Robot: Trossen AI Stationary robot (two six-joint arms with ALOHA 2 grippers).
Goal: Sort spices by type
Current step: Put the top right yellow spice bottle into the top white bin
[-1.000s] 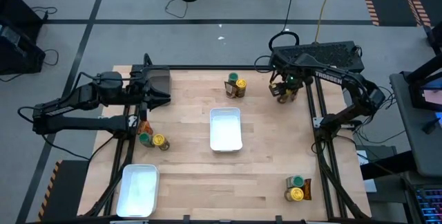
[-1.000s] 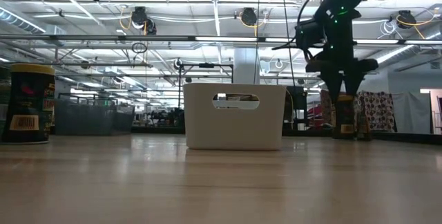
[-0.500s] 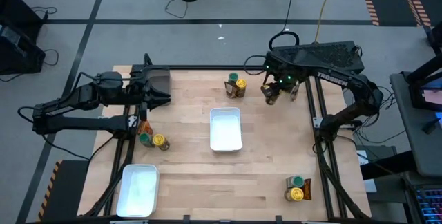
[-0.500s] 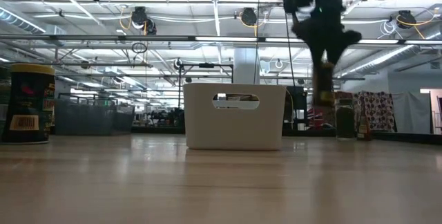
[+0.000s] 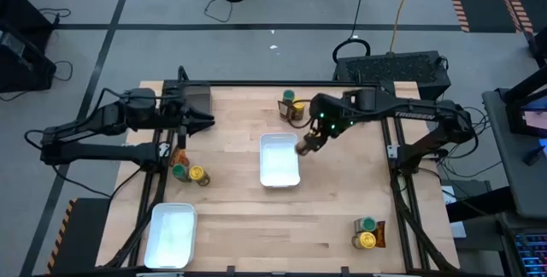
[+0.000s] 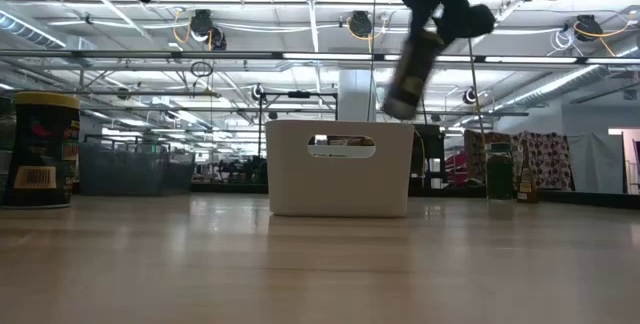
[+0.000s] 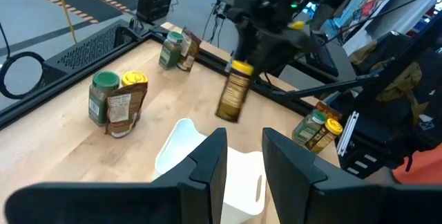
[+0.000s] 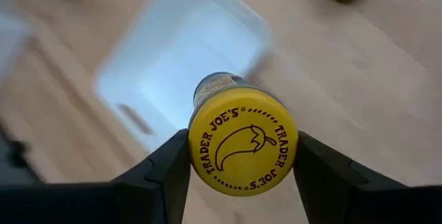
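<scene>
My right gripper is clamped on a yellow-lidded spice jar, the two fingers pressed against either side just under the lid, which reads Trader Joe's around a chili pepper. I carry the jar tilted in the air, above the three o'clock edge of the white tray at the centre of the worktop; in the low view the jar hangs clear above that tray. My left gripper waits at the worktop's nine o'clock side, its fingers parted a little with nothing between them. Other jars stand in small clusters: a green- and yellow-lidded pair with an orange-brown packet at twelve o'clock, another pair at eight o'clock, and a pair with a packet at five o'clock. A second white tray sits at seven o'clock.
</scene>
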